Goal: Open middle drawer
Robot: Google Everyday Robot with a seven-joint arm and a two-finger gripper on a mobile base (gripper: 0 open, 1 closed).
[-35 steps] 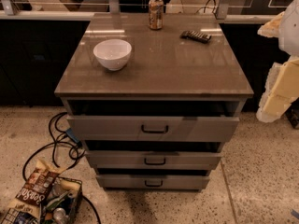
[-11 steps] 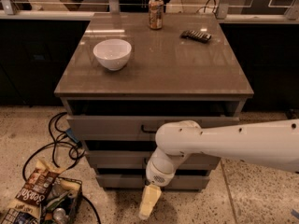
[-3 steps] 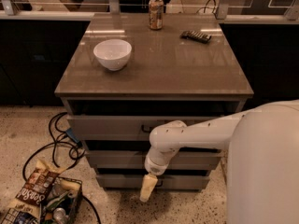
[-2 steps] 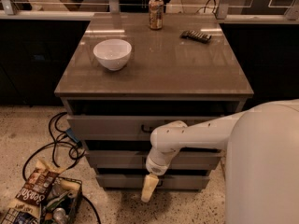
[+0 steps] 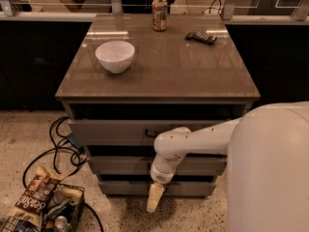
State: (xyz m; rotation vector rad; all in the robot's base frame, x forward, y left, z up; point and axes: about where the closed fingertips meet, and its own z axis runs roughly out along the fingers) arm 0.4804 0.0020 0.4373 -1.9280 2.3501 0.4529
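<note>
Hanging just below the apparently shut middle drawer (image 5: 116, 166), the end effector (image 5: 155, 198) points floorward, probably lining up for the handle hidden behind the arm (image 5: 193, 140); apart or together, I cannot tell.

The cream pincer (image 5: 154, 198) hangs just below the grey middle drawer (image 5: 116, 166), under a brown top (image 5: 193, 66) bearing a white bowl (image 5: 115, 56).

A white bowl (image 5: 115, 56), a drink can (image 5: 160, 13) and a dark remote (image 5: 201, 37) sit well apart on the brown cabinet top (image 5: 164, 74); the gripper (image 5: 154, 198) hangs well below it, near the speckled floor (image 5: 29, 134).
</note>
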